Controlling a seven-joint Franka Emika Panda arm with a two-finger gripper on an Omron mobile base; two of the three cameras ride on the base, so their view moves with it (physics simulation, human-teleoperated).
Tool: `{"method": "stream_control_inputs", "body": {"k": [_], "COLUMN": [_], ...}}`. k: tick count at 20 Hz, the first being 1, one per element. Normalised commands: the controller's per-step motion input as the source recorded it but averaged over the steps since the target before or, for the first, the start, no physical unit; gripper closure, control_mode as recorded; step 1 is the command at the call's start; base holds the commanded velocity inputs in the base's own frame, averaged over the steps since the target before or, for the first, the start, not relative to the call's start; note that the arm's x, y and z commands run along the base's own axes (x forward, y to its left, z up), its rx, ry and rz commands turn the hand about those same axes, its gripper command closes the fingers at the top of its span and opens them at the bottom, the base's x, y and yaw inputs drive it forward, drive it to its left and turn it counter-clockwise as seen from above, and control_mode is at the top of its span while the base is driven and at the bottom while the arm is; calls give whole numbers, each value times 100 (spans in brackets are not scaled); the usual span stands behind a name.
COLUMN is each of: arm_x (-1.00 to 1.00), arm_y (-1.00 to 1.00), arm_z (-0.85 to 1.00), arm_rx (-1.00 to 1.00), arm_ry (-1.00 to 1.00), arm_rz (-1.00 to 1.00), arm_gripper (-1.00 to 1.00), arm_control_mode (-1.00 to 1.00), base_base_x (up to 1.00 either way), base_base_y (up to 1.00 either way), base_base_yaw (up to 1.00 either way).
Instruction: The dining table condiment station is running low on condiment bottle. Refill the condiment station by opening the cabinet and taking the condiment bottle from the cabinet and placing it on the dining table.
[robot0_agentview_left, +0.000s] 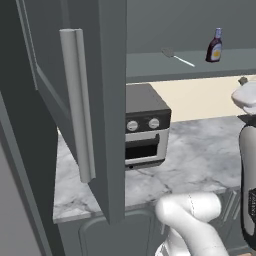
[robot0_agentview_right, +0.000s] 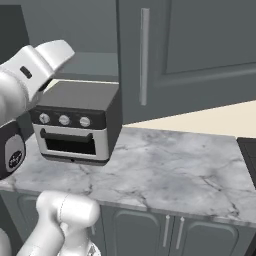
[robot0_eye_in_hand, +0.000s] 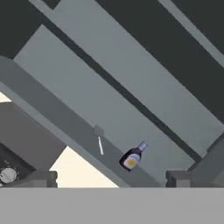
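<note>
Jaws released, gripping nothing. The cabinet (robot0_agentview_left: 107, 100) stands open, door swung toward 7 o'clock. On its shelf the condiment bottle (robot0_agentview_left: 214, 46) stands upright, cap up, a spatula (robot0_agentview_left: 176, 56) at its 9 o'clock.

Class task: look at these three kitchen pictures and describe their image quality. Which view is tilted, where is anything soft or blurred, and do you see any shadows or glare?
Hand view: rolled, so the shelf runs diagonally; the bottle looks small and soft. Left base view: even flat light, no glare; the open cabinet door looms large up close. Right base view: no cast shadow under the toaster oven on the marble worktop; edges slightly soft.
</note>
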Motion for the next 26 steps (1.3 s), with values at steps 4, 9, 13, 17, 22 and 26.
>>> {"method": "stream_control_inputs", "body": {"k": [4,9,13,17,22,26], "arm_x": [59,64,72,55,79,41], "arm_y": [10,-1,-46,-78,-55,-63], "arm_z": [-57,-31,-3,-9,-32,-21], "arm_rx": [-3,0,5,10,6,6], "arm_ry": [20,23,19,9,13,4], "arm_rz": [-46,-42,-26,-8,-1,0], "arm_gripper": [-100,-100,-100,-100,-100,-100], "arm_control_mode": [-100,-100,-100,-100,-100,-100], "base_base_x": [0,0,0,0,0,0], "base_base_y": [0,0,0,0,0,0], "base_base_yaw": [0,0,0,0,0,0]}}
